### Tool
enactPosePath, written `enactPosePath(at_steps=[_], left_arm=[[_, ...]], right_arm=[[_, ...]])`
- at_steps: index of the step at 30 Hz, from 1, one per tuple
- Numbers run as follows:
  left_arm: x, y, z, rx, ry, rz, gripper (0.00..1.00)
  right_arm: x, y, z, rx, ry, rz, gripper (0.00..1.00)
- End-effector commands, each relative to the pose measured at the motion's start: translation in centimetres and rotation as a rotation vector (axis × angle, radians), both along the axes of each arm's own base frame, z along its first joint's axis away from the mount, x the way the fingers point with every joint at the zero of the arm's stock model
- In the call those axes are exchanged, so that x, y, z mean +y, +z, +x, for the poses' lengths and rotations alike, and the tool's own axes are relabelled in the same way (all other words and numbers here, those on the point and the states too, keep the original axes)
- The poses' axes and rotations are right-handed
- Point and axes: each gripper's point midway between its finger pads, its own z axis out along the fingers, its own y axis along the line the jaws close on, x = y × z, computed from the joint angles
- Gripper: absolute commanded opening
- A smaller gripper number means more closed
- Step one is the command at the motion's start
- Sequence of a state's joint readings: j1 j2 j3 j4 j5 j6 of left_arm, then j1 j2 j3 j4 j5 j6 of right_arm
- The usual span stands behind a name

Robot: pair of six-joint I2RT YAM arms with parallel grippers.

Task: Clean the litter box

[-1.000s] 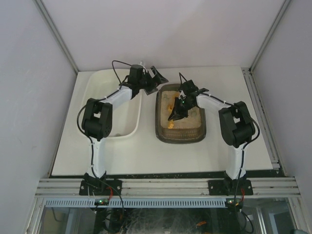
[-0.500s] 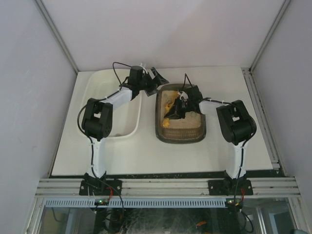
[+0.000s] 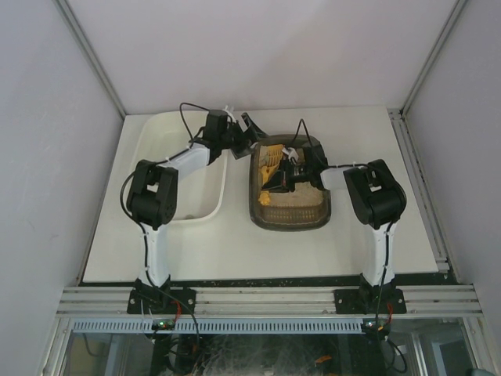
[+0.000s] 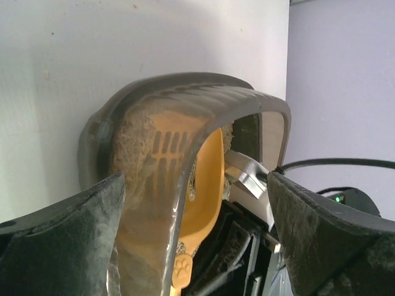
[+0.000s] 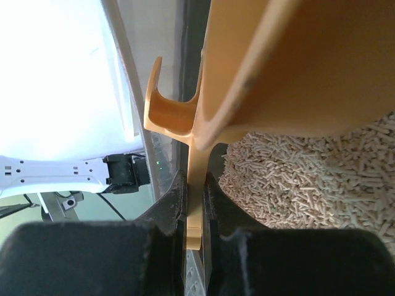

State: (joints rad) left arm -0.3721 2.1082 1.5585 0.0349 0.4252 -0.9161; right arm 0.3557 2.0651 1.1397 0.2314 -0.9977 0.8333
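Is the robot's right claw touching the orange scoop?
Touching. In the right wrist view the right gripper pinches the handle of the orange scoop, a finger against each side.

The left arm (image 3: 192, 155) and the right arm (image 3: 344, 174) both reach to the upper middle of the top view, elbows bent outward. The left gripper (image 3: 246, 135) holds its fingers (image 4: 68, 234) spread wide — the right gripper (image 3: 283, 174) is clamped on a scoop (image 5: 195, 185) handle.

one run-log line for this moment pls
left fingers: open, astride far-left rim of dark olive-brown shallow plastic litter box | right fingers: shut on orange plastic scoop handle | scoop: over beige pellet litter
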Motion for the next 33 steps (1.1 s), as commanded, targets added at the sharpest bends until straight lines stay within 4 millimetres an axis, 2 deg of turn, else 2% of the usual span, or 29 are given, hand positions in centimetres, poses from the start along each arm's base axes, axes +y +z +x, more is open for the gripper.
enactPosePath(at_steps=[1, 6, 15, 25, 28, 33], left_arm=[[-0.4, 4.7, -1.6, -0.098, -0.061, -0.029, 1.0], [-0.1, 4.8, -2.0, -0.1, -0.062, -0.026, 1.0], [0.3, 5.1, -2.4, -0.085, -0.064, -0.031, 1.0], [1.0, 5.4, -2.9, -0.092, -0.069, -0.001, 1.0], [1.8, 5.8, -3.1, -0.102, -0.078, 0.037, 1.0], [4.8, 7.0, -3.3, -0.168, -0.031, 0.13, 1.0]], right_arm=[[0.5, 0.6, 0.0, -0.097, 0.062, 0.057, 0.0], [-0.5, -0.1, -0.2, -0.072, 0.027, 0.025, 0.0], [-3.4, 0.9, -2.2, -0.086, -0.04, -0.009, 0.0], [-5.1, 1.7, -4.5, -0.101, -0.039, 0.006, 0.0], [-5.5, 3.0, -4.8, -0.138, -0.04, 0.07, 0.0], [-5.7, 5.4, -4.9, -0.203, -0.041, 0.164, 0.0]])
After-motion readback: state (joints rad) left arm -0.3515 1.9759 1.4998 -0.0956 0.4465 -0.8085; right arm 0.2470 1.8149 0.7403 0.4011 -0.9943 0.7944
